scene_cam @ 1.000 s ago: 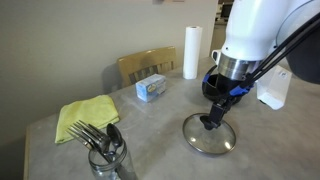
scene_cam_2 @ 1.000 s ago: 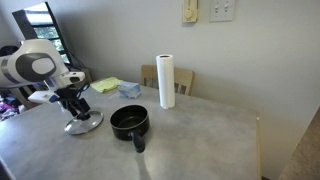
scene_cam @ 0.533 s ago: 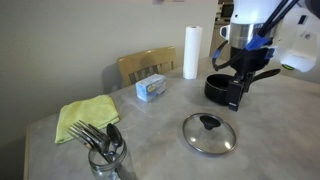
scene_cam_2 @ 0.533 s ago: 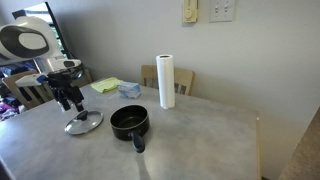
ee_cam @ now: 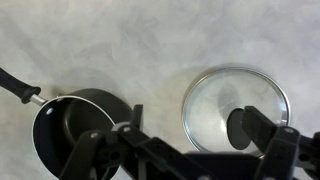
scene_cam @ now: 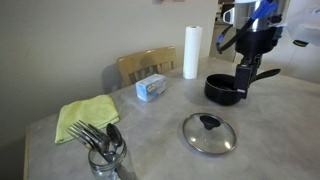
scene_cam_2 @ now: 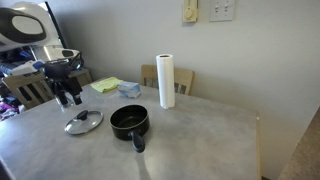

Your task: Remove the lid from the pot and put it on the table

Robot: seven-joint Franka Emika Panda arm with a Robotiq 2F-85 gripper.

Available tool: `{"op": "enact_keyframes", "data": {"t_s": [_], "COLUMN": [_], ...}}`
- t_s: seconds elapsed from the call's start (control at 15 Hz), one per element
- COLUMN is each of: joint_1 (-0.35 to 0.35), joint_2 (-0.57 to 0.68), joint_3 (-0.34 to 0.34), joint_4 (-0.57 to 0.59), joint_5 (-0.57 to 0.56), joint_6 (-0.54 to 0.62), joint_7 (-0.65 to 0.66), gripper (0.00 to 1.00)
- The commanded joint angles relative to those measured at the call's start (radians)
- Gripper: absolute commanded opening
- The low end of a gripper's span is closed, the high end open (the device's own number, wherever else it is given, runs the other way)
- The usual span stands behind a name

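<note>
One lid [scene_cam: 209, 133] lies flat on the worktop [scene_cam: 150, 130] just beside one pot [scene_cam: 222, 90], not touching it. One paper roll [scene_cam: 190, 52] stands behind the pot. End effector [scene_cam_2: 68, 100] hangs empty, fingers apart. A second ago it was down at the lid's knob; lid unmoved.
</note>
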Motion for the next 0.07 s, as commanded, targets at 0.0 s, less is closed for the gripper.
{"op": "enact_keyframes", "data": {"t_s": [0.0], "joint_1": [-0.030], "joint_2": [0.000], "joint_3": [0.030], "joint_4": [0.002], "joint_5": [-0.002], "joint_6": [-0.004], "joint_7": [0.001], "gripper": [1.00]}}
